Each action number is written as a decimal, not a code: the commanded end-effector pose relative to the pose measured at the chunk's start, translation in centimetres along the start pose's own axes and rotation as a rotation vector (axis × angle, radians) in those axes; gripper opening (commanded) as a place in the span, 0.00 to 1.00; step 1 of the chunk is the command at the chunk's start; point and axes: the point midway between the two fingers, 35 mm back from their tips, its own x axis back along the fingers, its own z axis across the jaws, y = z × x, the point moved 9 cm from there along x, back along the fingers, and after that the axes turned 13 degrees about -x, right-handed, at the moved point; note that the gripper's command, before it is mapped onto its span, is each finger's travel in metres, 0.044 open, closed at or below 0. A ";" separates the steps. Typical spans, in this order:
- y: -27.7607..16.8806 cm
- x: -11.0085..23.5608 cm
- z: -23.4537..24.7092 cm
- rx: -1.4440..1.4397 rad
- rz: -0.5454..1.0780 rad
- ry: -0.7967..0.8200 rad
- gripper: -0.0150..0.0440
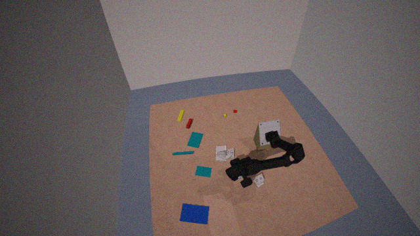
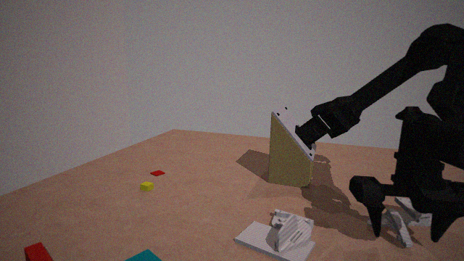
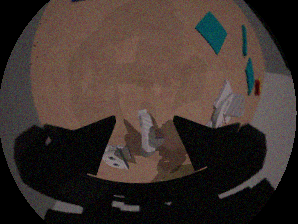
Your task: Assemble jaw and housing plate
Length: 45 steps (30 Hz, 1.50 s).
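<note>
The white base (image 1: 219, 157) (image 2: 251, 233) lies on the table with one ridged white jaw (image 2: 295, 232) (image 3: 221, 104) standing on it. The loose white jaw (image 2: 400, 228) (image 3: 146, 131) lies on the table beneath my gripper (image 2: 406, 237) (image 3: 145, 118). The gripper is open, its fingertips on either side of that jaw in the wrist view, with nothing held. The white housing plate (image 1: 259, 180) (image 3: 116, 157) with two round holes lies close to the loose jaw, partly hidden behind a finger in the exterior view. The base's free pin cannot be made out.
The arm is mounted on an olive wedge (image 1: 256, 137) (image 2: 288, 163). Teal pieces (image 1: 195, 139) (image 1: 203, 172) (image 3: 211, 32) and a thin teal bar (image 1: 183, 153) lie beyond the base. A blue block (image 1: 194, 214), yellow bar (image 1: 180, 115) and red bar (image 1: 189, 123) lie farther out.
</note>
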 end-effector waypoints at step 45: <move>-0.1 -0.5 -0.1 -0.013 0.000 -0.005 0.32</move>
